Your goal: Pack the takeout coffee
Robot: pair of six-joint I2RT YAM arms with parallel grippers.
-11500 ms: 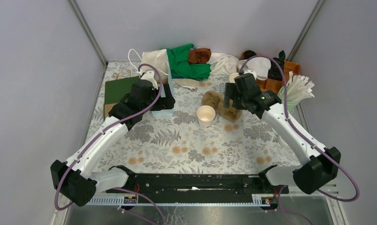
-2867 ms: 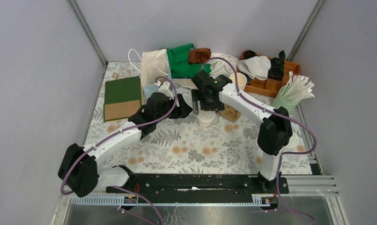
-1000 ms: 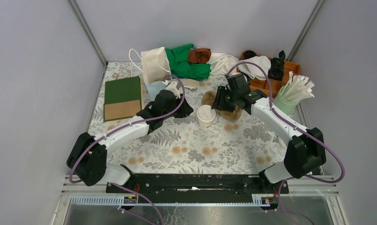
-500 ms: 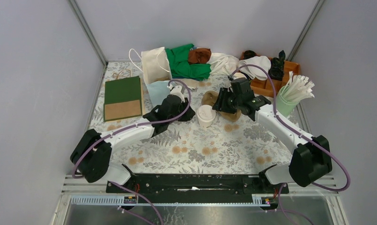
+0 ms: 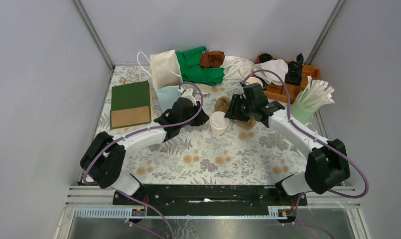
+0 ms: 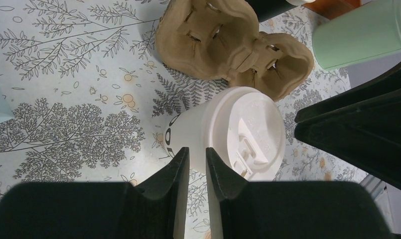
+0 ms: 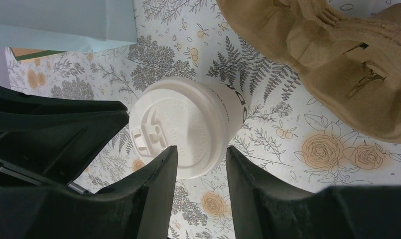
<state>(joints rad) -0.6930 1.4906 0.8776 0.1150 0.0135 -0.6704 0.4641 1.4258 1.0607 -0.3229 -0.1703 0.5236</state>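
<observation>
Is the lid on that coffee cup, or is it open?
On. A white lid with a sip tab covers the whole top of the cup, seen from both wrist cameras.

From the left wrist, the black left end effector (image 6: 196, 154) covered the near edge of the pale paper cup with a white round lid (image 6: 238, 132). The cup's dark print (image 6: 171, 137) was too partial to read. The mint green cylindrical container (image 6: 360, 32) and the brown moulded pulp tray (image 6: 228, 42) ran off the top edge.
</observation>
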